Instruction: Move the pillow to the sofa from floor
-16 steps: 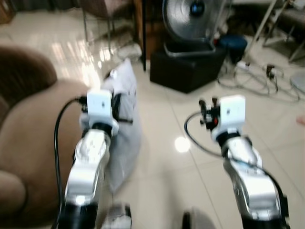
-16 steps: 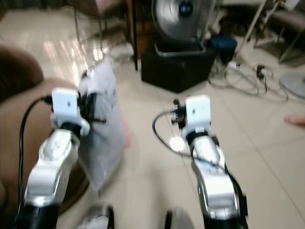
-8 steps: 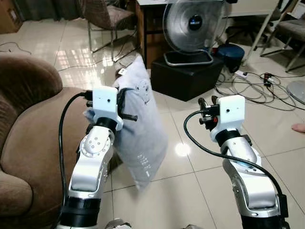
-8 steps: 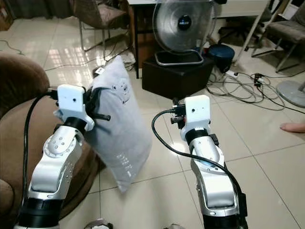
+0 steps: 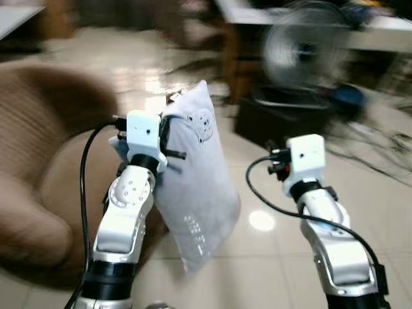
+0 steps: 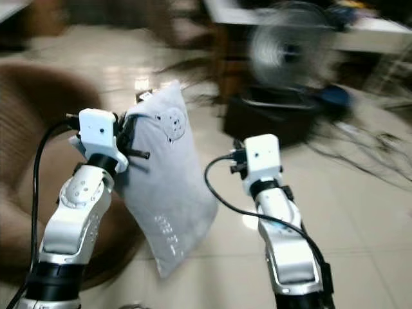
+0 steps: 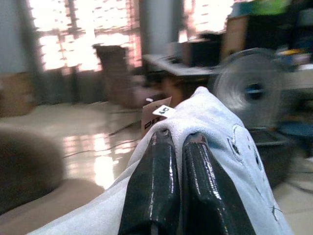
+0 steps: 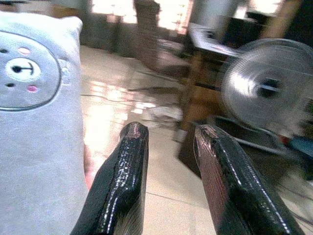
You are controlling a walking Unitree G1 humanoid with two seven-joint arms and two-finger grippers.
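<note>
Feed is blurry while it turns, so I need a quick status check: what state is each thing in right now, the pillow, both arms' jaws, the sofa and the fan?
pillow: off the floor, hanging tilted, held at its upper edge.
left gripper: jaws shut on the pillow.
right gripper: jaws open, holding nothing, beside the pillow.
sofa: seat bare, pillow not yet on it.
fan: blurred, cannot tell if running.

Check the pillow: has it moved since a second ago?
Yes. The pillow, pinched by the left gripper, hangs higher against the brown sofa; its bottom corner was level with the sofa's base and is now above the floor.
</note>
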